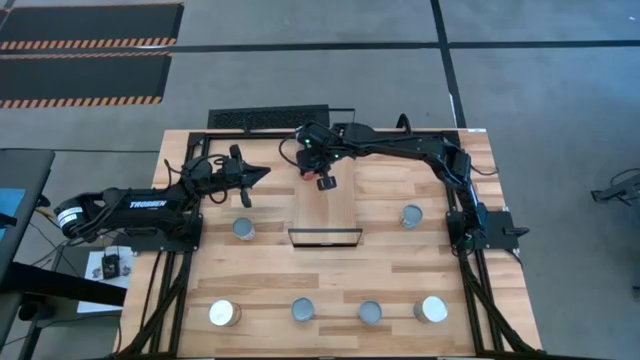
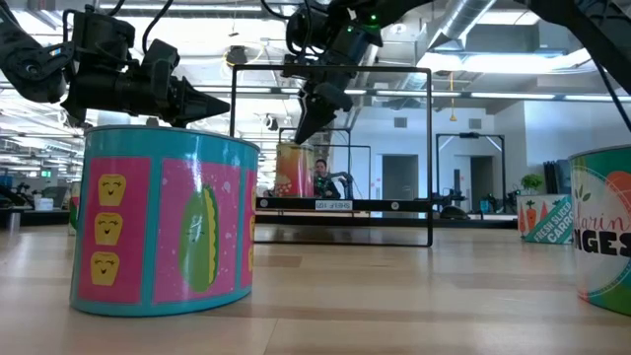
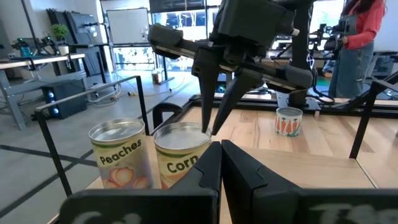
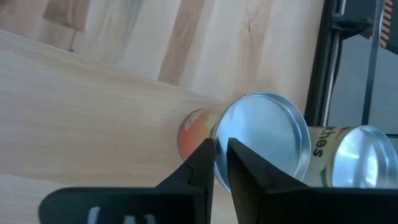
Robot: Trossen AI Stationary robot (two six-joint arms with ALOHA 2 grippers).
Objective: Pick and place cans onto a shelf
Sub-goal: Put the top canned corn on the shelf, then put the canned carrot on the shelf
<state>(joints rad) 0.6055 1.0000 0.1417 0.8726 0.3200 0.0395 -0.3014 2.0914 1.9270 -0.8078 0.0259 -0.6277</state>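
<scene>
The shelf lies in the middle of the table. Two cans stand upright at its far end: a Peaches can and a Corn can. My right gripper points down at the Corn can's top, its fingers closed to a narrow gap on the rim; it also shows in the high view. My left gripper hovers shut and empty left of the shelf's far end, pointing toward the two cans; it also shows in its own wrist view. My right gripper holds its two fingertips slightly open astride the Corn can's top rim, one inside the rim over the lid and one outside. The fingers come from above, pointing down. The can is upright; its base is hidden behind my left gripper's fingers.
Loose cans stand on the table: one left of the shelf, one right of it, and several in a row near the front edge. A person stands beyond the table.
</scene>
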